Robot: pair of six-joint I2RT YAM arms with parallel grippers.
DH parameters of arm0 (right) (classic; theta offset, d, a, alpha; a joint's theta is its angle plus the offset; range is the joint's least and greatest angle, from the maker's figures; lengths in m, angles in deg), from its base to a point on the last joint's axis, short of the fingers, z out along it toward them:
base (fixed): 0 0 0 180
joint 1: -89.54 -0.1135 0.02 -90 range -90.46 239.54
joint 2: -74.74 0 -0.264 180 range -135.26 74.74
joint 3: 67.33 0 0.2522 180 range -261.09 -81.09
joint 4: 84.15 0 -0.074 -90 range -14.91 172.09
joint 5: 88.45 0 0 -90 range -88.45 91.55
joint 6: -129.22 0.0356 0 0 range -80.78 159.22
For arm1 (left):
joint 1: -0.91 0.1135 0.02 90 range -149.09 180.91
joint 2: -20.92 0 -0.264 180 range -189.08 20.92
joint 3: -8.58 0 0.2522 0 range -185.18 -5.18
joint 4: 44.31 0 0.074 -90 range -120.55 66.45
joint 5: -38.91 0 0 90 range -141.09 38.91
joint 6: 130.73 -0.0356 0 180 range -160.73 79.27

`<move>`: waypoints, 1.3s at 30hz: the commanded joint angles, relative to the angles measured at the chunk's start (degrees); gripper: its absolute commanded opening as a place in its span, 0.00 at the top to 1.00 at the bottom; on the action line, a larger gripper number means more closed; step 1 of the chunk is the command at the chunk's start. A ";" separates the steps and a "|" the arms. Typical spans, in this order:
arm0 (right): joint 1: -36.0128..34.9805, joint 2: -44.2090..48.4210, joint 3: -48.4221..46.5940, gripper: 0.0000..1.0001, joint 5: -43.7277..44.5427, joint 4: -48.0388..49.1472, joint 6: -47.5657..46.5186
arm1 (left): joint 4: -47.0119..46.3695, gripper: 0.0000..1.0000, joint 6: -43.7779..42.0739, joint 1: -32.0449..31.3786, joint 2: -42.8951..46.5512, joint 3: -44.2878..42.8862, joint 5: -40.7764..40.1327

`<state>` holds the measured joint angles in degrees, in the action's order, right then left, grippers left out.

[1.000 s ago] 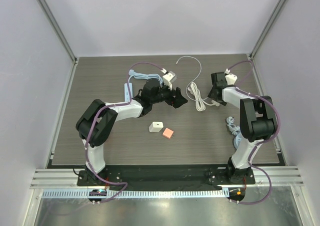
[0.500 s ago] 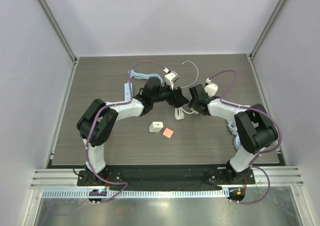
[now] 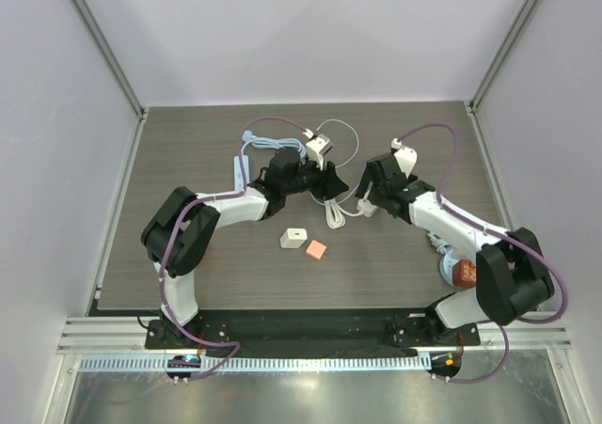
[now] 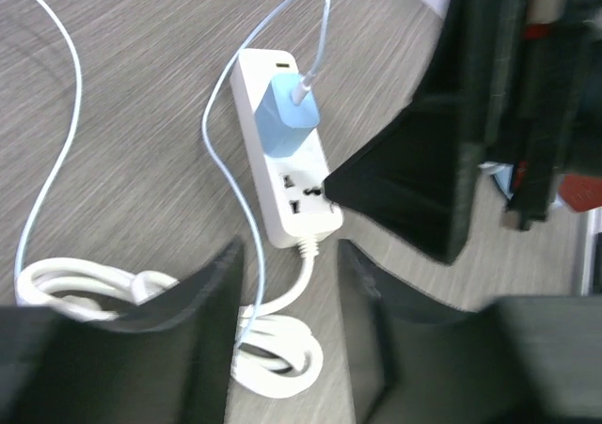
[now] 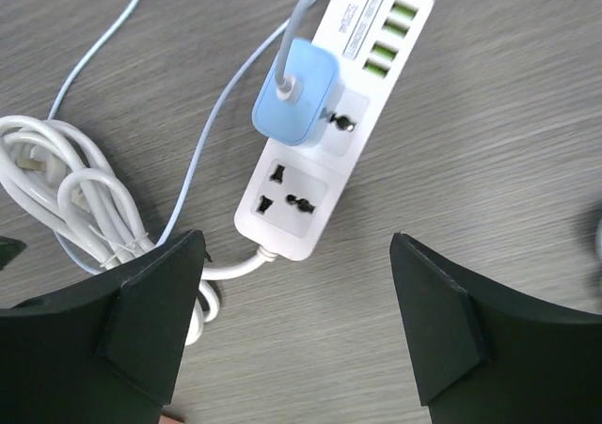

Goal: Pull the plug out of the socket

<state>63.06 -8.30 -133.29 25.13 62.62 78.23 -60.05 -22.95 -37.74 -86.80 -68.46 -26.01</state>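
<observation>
The socket is a white power strip (image 5: 334,123) lying flat on the wood-grain table (image 3: 188,255). A light-blue plug (image 5: 296,95) sits in it, with a pale blue cable leading off. My right gripper (image 5: 296,321) hangs open and wide just short of the strip's corded end, touching nothing. In the left wrist view the socket (image 4: 287,161) and plug (image 4: 287,114) lie ahead of my left gripper (image 4: 287,335). Its fingers stand apart over the strip's white coiled cord (image 4: 282,363) without pinching it. From above, both grippers meet mid-table by the socket (image 3: 365,207).
A small white block (image 3: 293,239) and an orange block (image 3: 316,249) lie nearer the arm bases. A bundle of pale blue cable (image 3: 268,144) rests at the back left. The coil of the white cord (image 5: 66,198) lies left of the strip. Walls enclose the table.
My right arm swung in from the right to mid-table, bringing the strip and cord with it, then opened its jaws off the strip. My left gripper's jaws narrowed.
</observation>
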 commanded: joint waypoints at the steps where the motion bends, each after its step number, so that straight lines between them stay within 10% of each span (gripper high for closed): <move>1: -0.15 4.81 -2.29 0.16 5.16 -2.34 -8.30 | -4.51 0.60 2.52 0.07 0.32 -1.49 1.73; 12: 12.57 2.63 -6.42 0.18 -17.80 4.60 -22.56 | -6.72 1.00 10.43 -0.90 -9.59 -6.58 4.08; 31: 12.86 -0.10 0.79 0.18 -23.84 16.74 -26.52 | 5.06 1.00 18.60 -2.04 -20.77 -21.18 9.64; 39: 12.86 -3.70 -3.07 0.41 -24.01 13.58 -26.17 | 5.15 1.00 19.40 -2.39 -20.60 -20.30 9.20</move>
<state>76.05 -11.12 -133.10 0.80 75.96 52.78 -54.26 -4.42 -39.71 -108.46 -87.87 -17.42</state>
